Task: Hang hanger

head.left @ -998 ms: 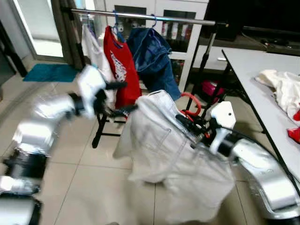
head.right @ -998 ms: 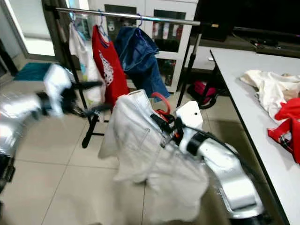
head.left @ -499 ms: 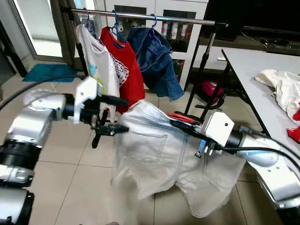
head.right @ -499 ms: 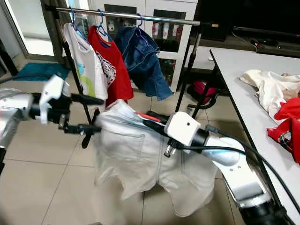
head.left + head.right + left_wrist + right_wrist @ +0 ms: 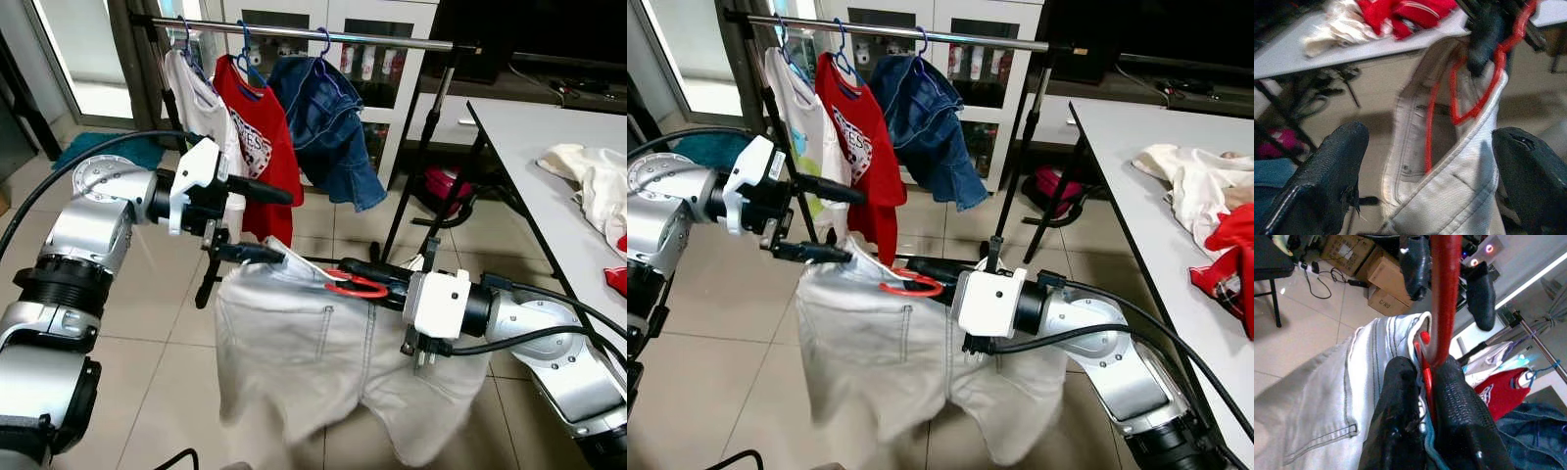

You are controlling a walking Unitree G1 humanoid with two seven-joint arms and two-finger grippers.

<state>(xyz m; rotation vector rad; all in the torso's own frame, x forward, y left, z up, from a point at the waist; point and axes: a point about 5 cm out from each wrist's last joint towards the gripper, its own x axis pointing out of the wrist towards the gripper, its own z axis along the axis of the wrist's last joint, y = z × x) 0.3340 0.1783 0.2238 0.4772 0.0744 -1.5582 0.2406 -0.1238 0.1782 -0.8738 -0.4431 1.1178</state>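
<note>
Since 0.5 s ago, both arms have come closer together, and the pale grey-white denim garment (image 5: 333,362) now hangs flat between them instead of bunching over the right arm.

Left arm: extended forward from the robot's left, forearm roughly level. Left gripper (image 5: 263,221) has its 2 black fingers spread wide — the lower finger touches the garment's waistband corner, the upper finger sticks out free above it. In the left wrist view the 2 fingertips (image 5: 1327,171) stand well apart with the waistband between them, not pinched.

Right arm: reaches across from the right, forearm level, white wrist block facing the camera. Right gripper (image 5: 364,275) is clenched on the red plastic hanger (image 5: 355,286); the right wrist view shows both pads (image 5: 1400,401) pressed against the hanger's red shaft at the waistband edge. The hanger sits inside the garment's waist, its hook lying nearly flat, well below the silver metal clothes rail (image 5: 313,33).

Counts: 3 garments on the rail — 1 white printed T-shirt (image 5: 201,93), 1 red T-shirt (image 5: 257,137), 1 blue denim jacket (image 5: 328,127) — each on a blue hanger. 1 grey table (image 5: 534,157) at the right carries 1 heap of cream and red cloth (image 5: 593,181).
</note>
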